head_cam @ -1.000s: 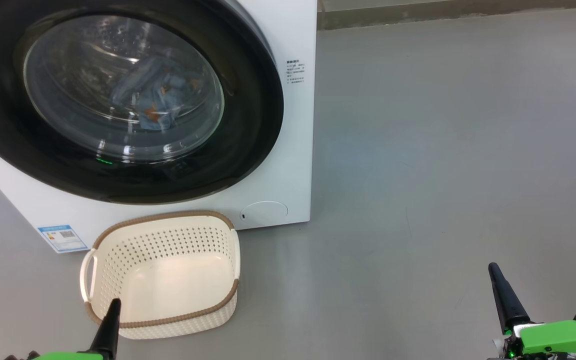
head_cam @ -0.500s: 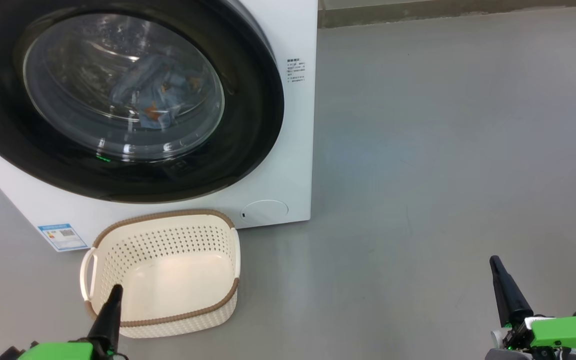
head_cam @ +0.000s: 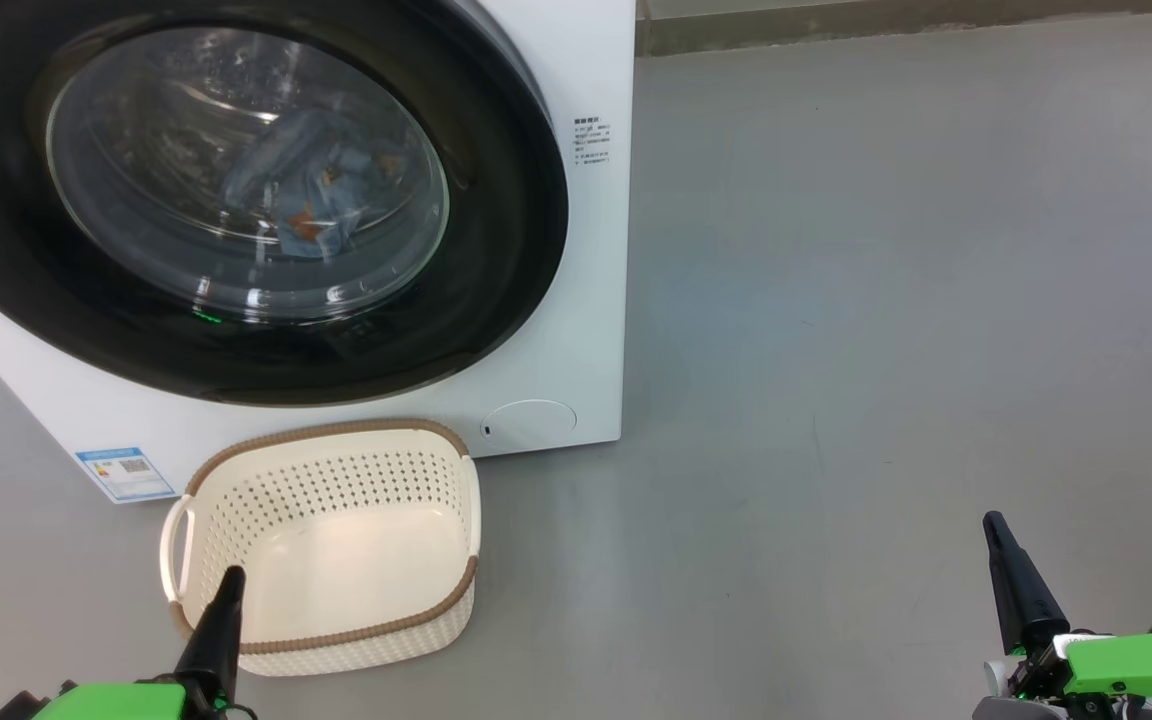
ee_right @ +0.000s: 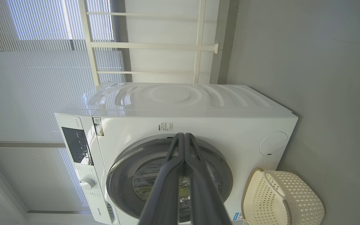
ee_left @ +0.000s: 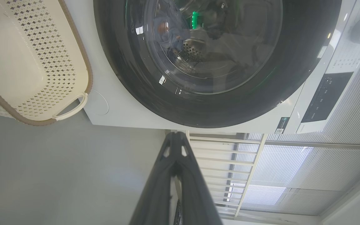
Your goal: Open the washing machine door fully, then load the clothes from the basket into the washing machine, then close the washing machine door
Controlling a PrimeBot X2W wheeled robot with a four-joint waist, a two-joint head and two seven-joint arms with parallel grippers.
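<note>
The washing machine (head_cam: 576, 300) stands at the upper left with its black-rimmed door (head_cam: 496, 250) flat against its front. Through the glass window I see the blue printed clothes (head_cam: 321, 190) lying in the drum. The cream basket (head_cam: 336, 560) sits on the floor just below the door, with nothing in it. My left gripper (head_cam: 228, 580) is shut, its tip over the basket's near left rim in the head view. My right gripper (head_cam: 994, 528) is shut too, low at the right, far from the machine. In the wrist views both pairs of fingers (ee_left: 175, 147) (ee_right: 183, 147) are pressed together, holding nothing.
Grey floor (head_cam: 886, 300) spreads to the right of the washer. A round flap (head_cam: 528, 424) and a blue sticker (head_cam: 126, 472) mark the washer's lower front. A white railing (ee_right: 155, 47) and window blinds stand behind the machine.
Both grippers have risen slightly in the head view since a second ago, with more of their green mounts showing. The door, clothes and basket have stayed put.
</note>
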